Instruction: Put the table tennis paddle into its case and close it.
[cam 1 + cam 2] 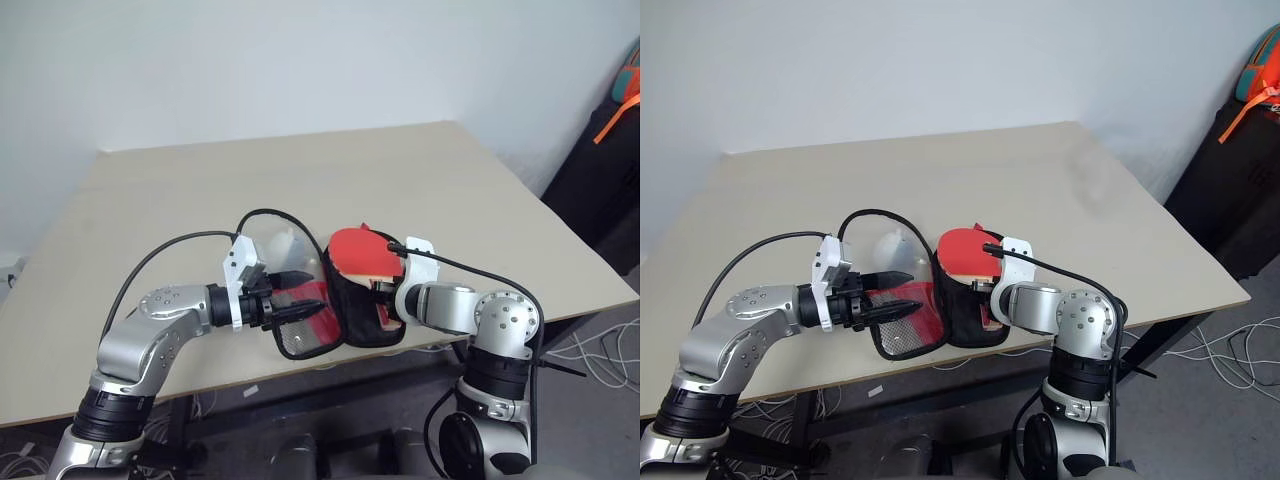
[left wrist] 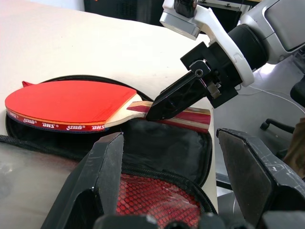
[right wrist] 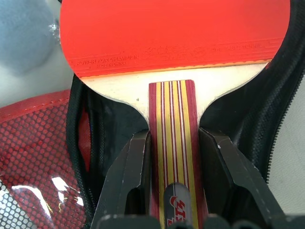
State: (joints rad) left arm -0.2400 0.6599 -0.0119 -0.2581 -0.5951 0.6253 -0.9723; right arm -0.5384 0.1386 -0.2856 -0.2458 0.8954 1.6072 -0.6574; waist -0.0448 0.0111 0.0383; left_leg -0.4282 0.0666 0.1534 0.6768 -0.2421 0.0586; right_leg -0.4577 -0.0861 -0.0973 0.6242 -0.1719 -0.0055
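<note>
**Paddle held over open case at the table's near edge**

Landmark throughout: the case (image 1: 365, 310), lying opened out at the near edge of the pale table (image 1: 300, 190).

Just left of the case: left gripper (image 1: 292, 293), black fingers spread wide, one above the other, tips at the clear plastic half (image 1: 300, 325). Whether the lower finger touches the plastic: cannot tell. Red honeycomb mesh visible through that clear half, black piping round its rim. Black cable looping from the left wrist back along the left arm.

At the case itself: black fabric half gaping open toward the camera, zip running along its rim. Table tennis paddle (image 1: 360, 253) poised over that black half, red rubber blade tilted up past the far rim, striped wooden handle (image 3: 171, 143) pointing down toward the near end of the pouch. Blade not yet lying flat inside.

Just right of the case: right gripper (image 3: 172, 164), fingers narrowed and clamped on either side of the paddle's handle, reaching in over the black half from its right.
</note>
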